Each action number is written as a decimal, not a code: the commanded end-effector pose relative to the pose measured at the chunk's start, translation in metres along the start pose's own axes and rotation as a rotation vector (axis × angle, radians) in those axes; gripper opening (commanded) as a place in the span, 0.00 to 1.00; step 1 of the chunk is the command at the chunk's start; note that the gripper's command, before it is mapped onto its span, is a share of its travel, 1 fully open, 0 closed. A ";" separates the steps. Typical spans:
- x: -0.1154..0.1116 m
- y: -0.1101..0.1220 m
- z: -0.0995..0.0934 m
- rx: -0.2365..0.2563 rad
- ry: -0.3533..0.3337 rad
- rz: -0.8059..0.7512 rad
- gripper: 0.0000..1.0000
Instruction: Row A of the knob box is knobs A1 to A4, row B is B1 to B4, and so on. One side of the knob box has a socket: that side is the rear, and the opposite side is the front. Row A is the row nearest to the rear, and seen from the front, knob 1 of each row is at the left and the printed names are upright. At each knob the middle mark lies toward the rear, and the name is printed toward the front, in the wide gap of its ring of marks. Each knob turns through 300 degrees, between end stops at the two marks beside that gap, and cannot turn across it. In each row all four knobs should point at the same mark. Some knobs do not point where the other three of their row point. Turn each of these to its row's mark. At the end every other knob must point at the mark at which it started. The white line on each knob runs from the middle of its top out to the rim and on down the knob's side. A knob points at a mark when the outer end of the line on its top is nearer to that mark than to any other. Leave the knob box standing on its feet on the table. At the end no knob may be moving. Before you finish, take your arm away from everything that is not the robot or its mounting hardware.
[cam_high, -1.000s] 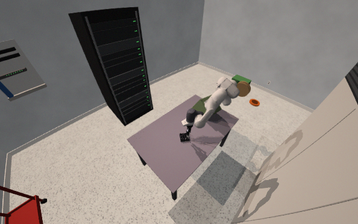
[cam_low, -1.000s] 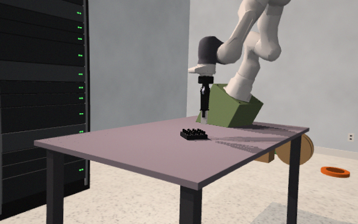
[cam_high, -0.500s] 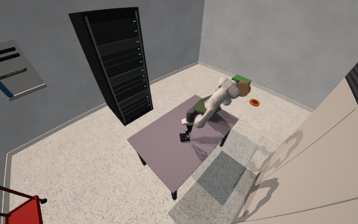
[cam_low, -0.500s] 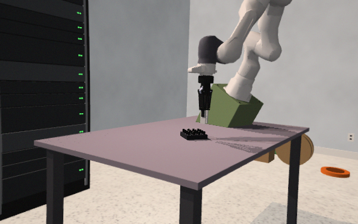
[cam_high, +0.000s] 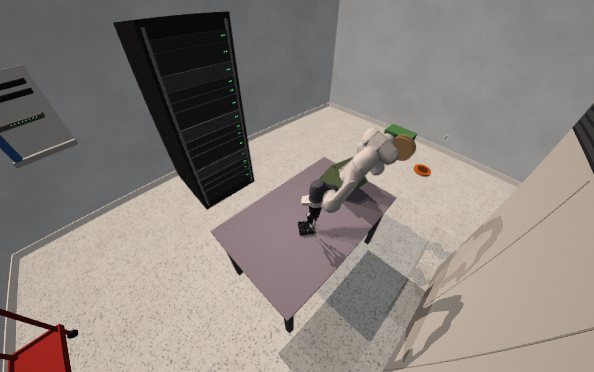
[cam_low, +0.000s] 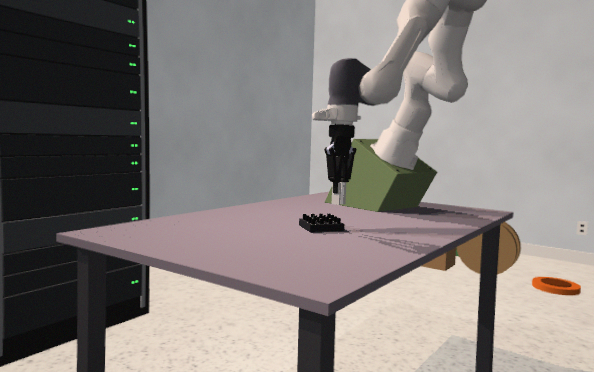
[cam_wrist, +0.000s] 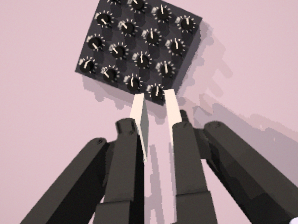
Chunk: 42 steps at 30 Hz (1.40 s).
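My tabletop (cam_low: 210, 250) is a smooth mauve slab on dark square legs, standing on a speckled floor (cam_high: 125, 280) between grey walls, with a tall black server rack (cam_high: 150, 65) off its far side and an orange ring (cam_low: 556, 285) on the floor. The knob box (cam_wrist: 141, 43), a flat black square carrying sixteen small round knobs in a four-by-four grid, sits on the tabletop well inside its edges, near the middle. My jaws hang above the box without touching it, pale pads drawn nearly together with only a narrow gap and nothing held between them.
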<state>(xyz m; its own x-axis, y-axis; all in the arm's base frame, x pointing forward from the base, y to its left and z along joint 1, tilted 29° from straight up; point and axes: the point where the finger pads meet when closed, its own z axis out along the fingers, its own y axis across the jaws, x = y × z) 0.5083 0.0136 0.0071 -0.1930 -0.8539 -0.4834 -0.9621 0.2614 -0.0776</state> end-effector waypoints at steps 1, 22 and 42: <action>-0.002 0.000 -0.001 -0.014 0.007 0.156 0.12; -0.002 0.000 -0.004 -0.013 0.008 0.456 0.12; -0.003 0.000 -0.007 -0.012 0.009 0.714 0.12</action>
<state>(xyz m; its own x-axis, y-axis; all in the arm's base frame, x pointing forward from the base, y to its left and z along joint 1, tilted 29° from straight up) 0.5076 0.0114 0.0131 -0.7021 -0.5571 -0.4436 -0.6856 0.6971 0.2097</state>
